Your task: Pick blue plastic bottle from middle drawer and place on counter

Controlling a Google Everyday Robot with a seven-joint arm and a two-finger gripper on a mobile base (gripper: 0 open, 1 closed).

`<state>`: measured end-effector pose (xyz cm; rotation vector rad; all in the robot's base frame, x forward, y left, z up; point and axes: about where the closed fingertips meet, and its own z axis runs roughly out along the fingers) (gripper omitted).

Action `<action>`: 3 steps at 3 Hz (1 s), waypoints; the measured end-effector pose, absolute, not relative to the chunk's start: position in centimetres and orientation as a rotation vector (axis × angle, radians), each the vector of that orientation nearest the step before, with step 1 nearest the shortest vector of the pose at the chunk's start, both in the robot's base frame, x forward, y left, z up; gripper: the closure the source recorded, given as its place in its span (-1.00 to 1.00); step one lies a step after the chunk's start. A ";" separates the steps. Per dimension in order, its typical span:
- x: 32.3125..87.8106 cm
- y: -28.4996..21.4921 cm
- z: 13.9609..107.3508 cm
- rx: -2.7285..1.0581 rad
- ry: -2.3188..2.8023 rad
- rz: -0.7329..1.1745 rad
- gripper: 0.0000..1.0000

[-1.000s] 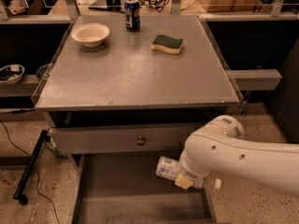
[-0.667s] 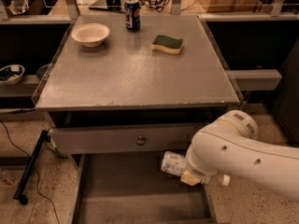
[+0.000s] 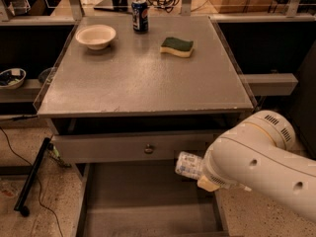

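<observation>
Three things stood on the counter (image 3: 143,83): a cream bowl (image 3: 96,35) at the far left, a dark blue can (image 3: 140,16) at the far edge, and a green-and-yellow sponge (image 3: 177,46) to the right of the can. Below the counter, the middle drawer (image 3: 143,201) was pulled out toward the near side, its flat grey bottom bare. The blue plastic bottle (image 3: 189,165) lay on its side above the drawer's right part, just below the upper drawer front (image 3: 113,149) with its round knob. My pincer (image 3: 203,177) was at the bottle's right end, mostly hidden behind my white arm (image 3: 261,167). It was gripping the bottle.
</observation>
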<state>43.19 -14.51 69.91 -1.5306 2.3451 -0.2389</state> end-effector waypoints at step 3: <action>42.8 -16.4 75.3 -1.420 2.323 -0.384 1.00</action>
